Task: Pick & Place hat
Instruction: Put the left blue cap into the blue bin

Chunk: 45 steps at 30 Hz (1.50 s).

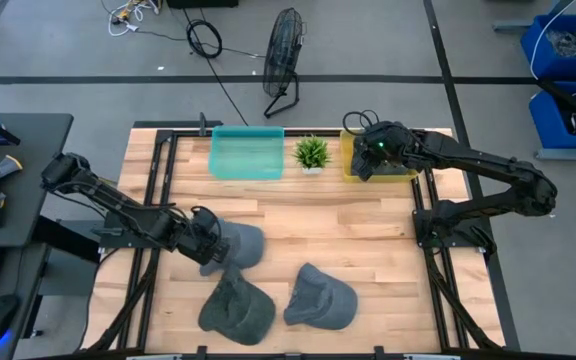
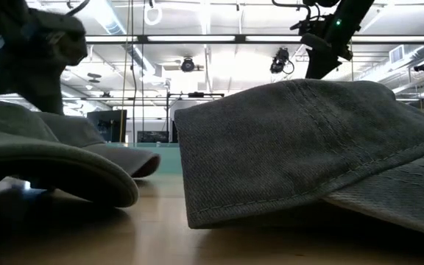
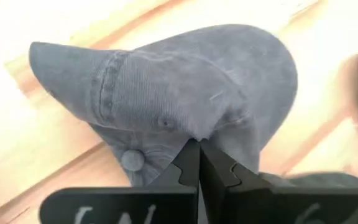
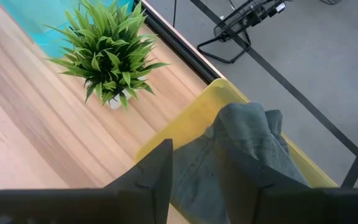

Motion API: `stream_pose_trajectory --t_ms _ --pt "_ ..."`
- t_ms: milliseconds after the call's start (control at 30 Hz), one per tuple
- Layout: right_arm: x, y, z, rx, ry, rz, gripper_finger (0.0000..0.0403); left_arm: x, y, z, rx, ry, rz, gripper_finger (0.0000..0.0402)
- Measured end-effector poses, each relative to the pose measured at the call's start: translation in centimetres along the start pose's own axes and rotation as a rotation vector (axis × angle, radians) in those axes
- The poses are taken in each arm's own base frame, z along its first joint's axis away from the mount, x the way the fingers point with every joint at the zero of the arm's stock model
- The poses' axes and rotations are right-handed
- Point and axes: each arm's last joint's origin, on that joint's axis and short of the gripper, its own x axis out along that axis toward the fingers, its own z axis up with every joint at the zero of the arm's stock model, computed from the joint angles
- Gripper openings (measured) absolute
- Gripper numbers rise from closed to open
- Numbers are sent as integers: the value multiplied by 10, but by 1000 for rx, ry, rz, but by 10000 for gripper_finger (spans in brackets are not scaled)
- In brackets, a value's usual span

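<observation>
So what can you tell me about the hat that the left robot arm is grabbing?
The hat is a grey-blue baseball cap of soft, washed-looking cloth, with stitched seams, a curved brim and a small button. It lies on the wooden table, near its left side, just above two more caps. The left gripper has its jaws shut on a pinch of the cloth. Whether the hat touches the cap below it, I cannot tell.

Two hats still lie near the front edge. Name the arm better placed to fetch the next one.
Left. Its tool is shut on a hat right beside both loose hats. The right tool is open over the yellow bin at the back, farther away.
</observation>
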Motion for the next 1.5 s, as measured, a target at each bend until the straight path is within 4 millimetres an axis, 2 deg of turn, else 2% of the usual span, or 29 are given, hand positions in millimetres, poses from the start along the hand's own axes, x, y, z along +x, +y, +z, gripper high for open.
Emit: stream_pose_trajectory --t_ms 267,500,667,867,1067,1267,1367,1500 --pt "0 0 0 0 0 0 123 -9 -10 10 48 -116 -18 2" --pt "0 0 0 0 1 0 123 -17 -18 34 91 -274 9 1" --pt "0 0 0 0 0 0 123 -30 -27 65 154 -384 40 1" --pt "0 0 0 0 1 0 123 -54 -34 115 265 -484 96 1" --pt "0 0 0 0 0 0 123 -67 -16 167 291 -562 246 1" --pt "0 0 0 0 0 0 123 -57 12 201 231 -553 370 1" --pt "0 0 0 0 0 0 123 -37 21 212 205 -546 411 1" --pt "0 0 0 1 -1 1 123 1 28 225 173 -527 383 1"
